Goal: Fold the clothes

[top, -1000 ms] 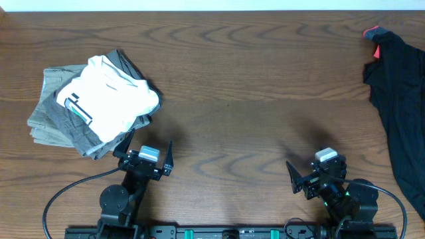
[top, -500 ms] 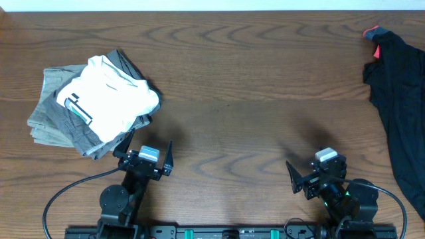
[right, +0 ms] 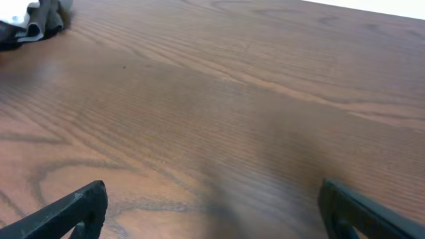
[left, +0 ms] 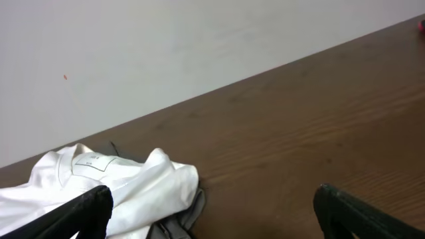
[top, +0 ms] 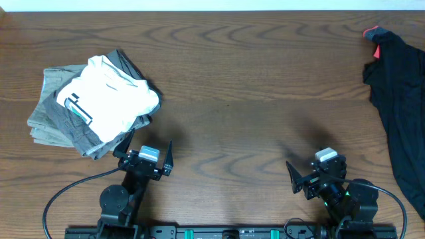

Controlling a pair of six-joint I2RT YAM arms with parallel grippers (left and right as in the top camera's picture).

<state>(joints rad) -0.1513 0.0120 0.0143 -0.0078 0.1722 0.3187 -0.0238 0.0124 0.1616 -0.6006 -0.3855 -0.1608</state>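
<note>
A folded white T-shirt (top: 109,99) lies on top of folded grey-khaki trousers (top: 56,123) at the table's left. The shirt also shows in the left wrist view (left: 126,189), with the trousers' edge (left: 186,219) under it. A black garment (top: 402,99) lies unfolded at the right edge. My left gripper (top: 147,153) is open and empty, just in front of the pile. My right gripper (top: 312,176) is open and empty near the front edge, over bare wood (right: 212,166).
A red-pink bit (top: 375,33) shows at the top of the black garment. The brown wooden table (top: 252,99) spans the view. A pale wall (left: 166,53) lies beyond the far edge. Cables run by the arm bases at the front.
</note>
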